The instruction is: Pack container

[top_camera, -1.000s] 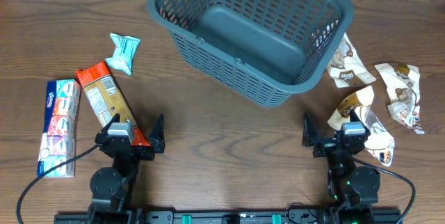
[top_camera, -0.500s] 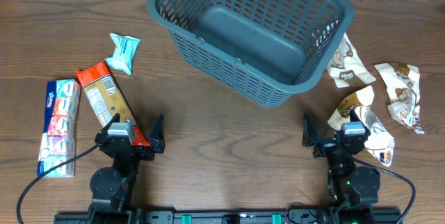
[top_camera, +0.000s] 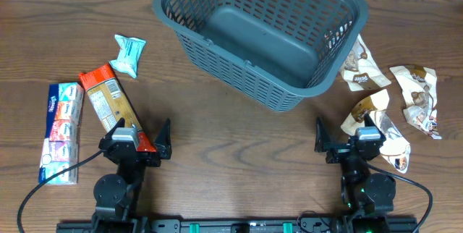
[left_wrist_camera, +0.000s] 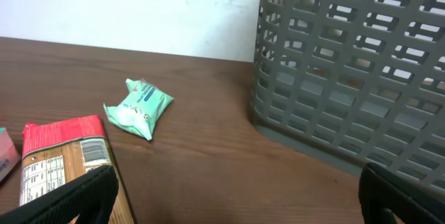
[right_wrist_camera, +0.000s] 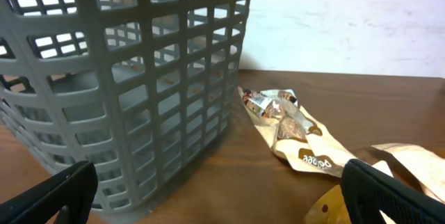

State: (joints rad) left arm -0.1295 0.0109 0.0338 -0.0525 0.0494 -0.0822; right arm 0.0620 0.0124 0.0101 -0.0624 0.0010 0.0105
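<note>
Both grippers are spread wide and hold nothing. From overhead, the left gripper [top_camera: 135, 140] sits at the near edge of the desk [top_camera: 239, 153] at about 7 o'clock, and the right gripper [top_camera: 349, 142] at about 5 o'clock. The container [top_camera: 253, 41] stands empty at 12 o'clock, its long axis running roughly from 10 to 4 o'clock. It lies toward 2 o'clock from my left gripper and 10 o'clock from my right.

What I'd weigh for the first pick is which item is closest. The red snack box [top_camera: 105, 103] lies with its long axis from 11 to 5 o'clock, its near end right at my left gripper. A brown-and-cream snack pack [top_camera: 365, 110] lies just beyond my right gripper at 1 o'clock, crumpled. I judge the box the easier start: the left arm is nearer, but it would have to turn so the jaws close across the box.
</note>
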